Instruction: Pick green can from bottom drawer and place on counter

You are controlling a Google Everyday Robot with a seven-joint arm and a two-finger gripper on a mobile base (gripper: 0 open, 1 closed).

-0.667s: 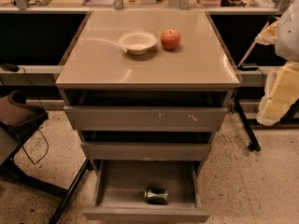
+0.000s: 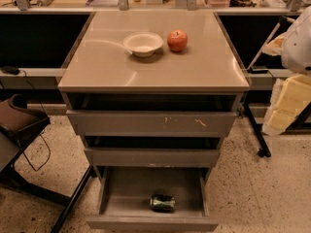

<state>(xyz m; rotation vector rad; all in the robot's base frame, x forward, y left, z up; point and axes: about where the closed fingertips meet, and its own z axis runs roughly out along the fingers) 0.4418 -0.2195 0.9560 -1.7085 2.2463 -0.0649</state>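
Gripper point(image 2: 298, 39): 2 o'clock edge, state can't tell
green can point(image 2: 162, 203): sideways, bottom drawer point(image 2: 125, 191), 6 o'clock
Approach: top-down, across barrel

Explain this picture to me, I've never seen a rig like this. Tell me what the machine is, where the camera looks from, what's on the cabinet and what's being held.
The machine is a mobile robot with one arm. The single camera looks down at the front of a drawer cabinet; where it is mounted is not known. The pale shapes at the right edge appear to be the arm, with its end effector hanging beside the cabinet, well away from the drawers. It holds none of the items here. On the counter sit a white bowl and a red apple, side by side. The bottom drawer is pulled out, and the green can lies on its side inside, near the front.
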